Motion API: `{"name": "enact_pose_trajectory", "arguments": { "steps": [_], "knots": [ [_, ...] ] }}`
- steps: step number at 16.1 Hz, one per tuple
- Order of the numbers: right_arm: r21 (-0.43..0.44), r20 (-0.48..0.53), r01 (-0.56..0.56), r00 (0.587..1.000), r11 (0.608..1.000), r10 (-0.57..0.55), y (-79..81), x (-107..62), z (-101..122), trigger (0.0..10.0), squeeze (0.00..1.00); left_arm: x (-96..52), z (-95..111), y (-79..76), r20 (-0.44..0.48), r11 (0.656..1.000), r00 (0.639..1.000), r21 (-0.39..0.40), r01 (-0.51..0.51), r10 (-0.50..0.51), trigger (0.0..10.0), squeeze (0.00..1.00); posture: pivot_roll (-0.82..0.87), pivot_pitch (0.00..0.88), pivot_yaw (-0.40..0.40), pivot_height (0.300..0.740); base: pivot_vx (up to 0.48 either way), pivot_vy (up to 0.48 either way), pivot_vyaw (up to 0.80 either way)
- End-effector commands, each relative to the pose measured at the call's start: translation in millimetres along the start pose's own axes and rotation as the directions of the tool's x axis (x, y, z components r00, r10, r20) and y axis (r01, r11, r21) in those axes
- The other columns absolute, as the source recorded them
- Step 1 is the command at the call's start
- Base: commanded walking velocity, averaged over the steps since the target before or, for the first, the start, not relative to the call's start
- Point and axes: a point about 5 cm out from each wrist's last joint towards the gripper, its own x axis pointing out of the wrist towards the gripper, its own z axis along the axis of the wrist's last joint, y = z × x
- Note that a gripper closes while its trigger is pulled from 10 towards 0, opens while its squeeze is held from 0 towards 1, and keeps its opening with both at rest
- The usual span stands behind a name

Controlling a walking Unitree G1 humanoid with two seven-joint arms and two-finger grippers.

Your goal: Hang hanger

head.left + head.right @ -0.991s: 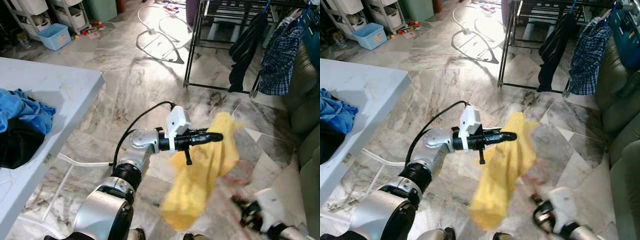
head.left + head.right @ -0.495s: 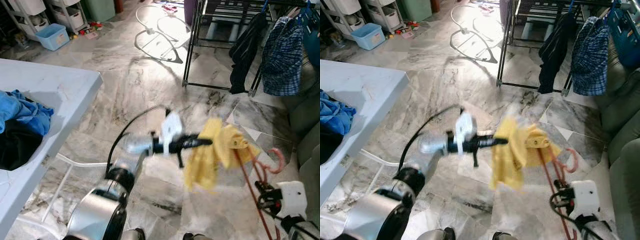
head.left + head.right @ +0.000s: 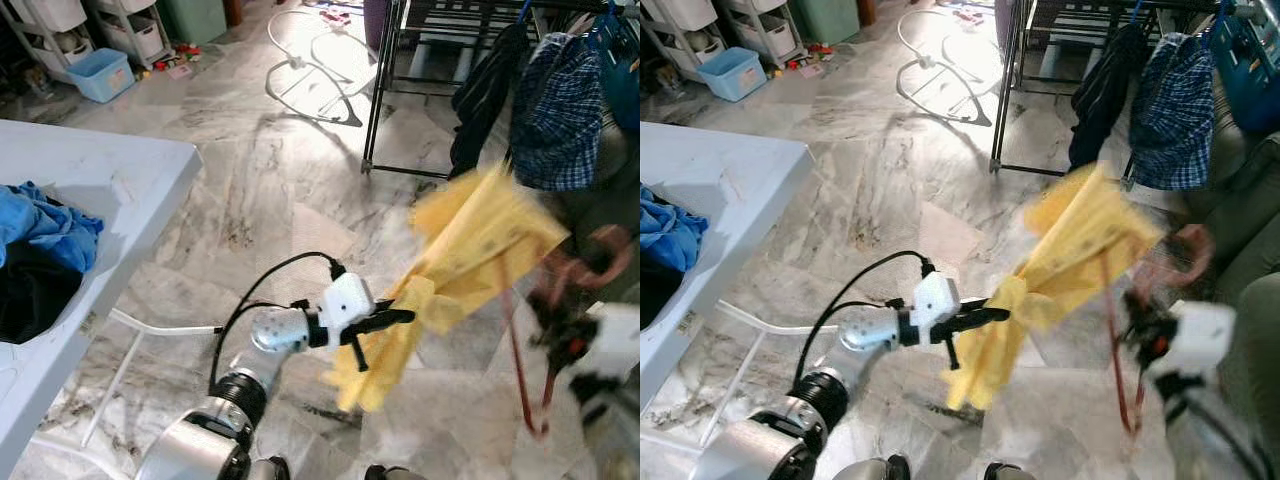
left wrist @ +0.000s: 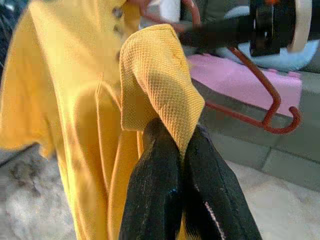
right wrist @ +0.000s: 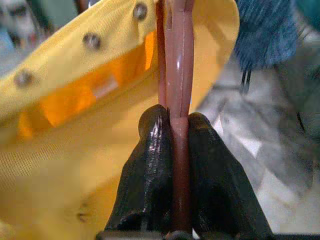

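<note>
- Table (image 3: 120, 170) at far left, carrying blue cloth (image 3: 45, 225).
- Left gripper (image 4: 182, 150) clenched on a fold of yellow shirt (image 3: 470, 260).
- Right gripper (image 5: 172, 125) clamped on red hanger (image 3: 1120, 340) inside the shirt, below rack (image 3: 440, 30).

Silver left arm (image 3: 275, 330), black cable (image 3: 262, 285), white wrist block (image 3: 345, 299).

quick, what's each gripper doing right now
Left gripper: closed, pinching a fold of the yellow shirt.
Right gripper: closed on the red hanger, which carries the shirt.
</note>
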Motion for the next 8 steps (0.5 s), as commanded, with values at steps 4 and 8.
{"name": "enact_pose_trajectory", "arguments": {
  "steps": [4,8],
  "knots": [
    [0.165,0.183,-0.008,0.983,0.986,-0.023,8.3,13.1,40,10.0,0.00,2.5,-8,-11.3,-0.022,0.999,0.999,0.018,-0.047,0.047,10.0,0.00,-0.08,0.122,0.000,0.740,0.000,0.000,0.00],
    [0.322,0.297,-0.086,0.955,0.943,-0.014,20.2,18.4,72,10.0,0.00,-2.2,-25,-26.4,-0.092,0.999,0.995,0.002,-0.034,0.034,10.0,0.00,-0.10,0.121,-0.008,0.740,0.000,0.000,0.00]
  ]
}}
